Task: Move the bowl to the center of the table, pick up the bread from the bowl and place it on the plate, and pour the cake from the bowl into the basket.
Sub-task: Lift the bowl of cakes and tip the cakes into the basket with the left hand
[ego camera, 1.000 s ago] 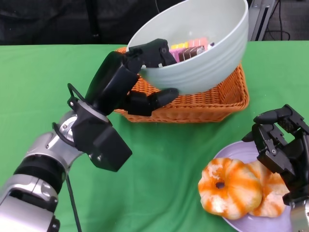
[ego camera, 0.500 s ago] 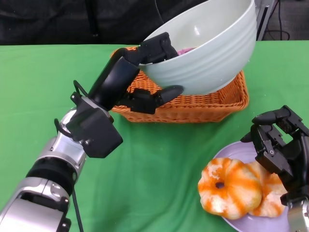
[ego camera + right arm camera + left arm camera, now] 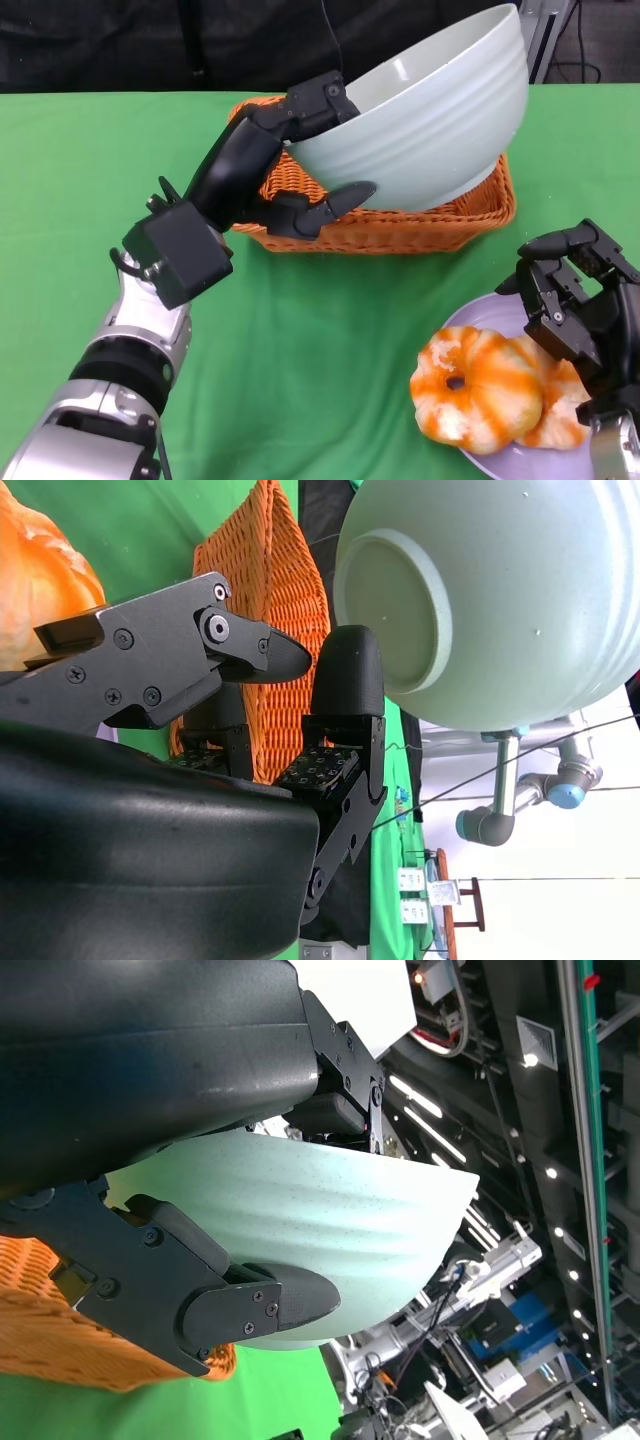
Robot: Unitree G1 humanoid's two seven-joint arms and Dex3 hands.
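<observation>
- Left hand grips the near rim of the pale green ceramic bowl, held directly over the orange wicker basket, mouth tipped away from the robot.
- Right hand empty, fingers nearly closed, beside the lilac plate with the orange-glazed bread.
- Versus 1 s ago: bowl tilted further; cake no longer visible.
</observation>
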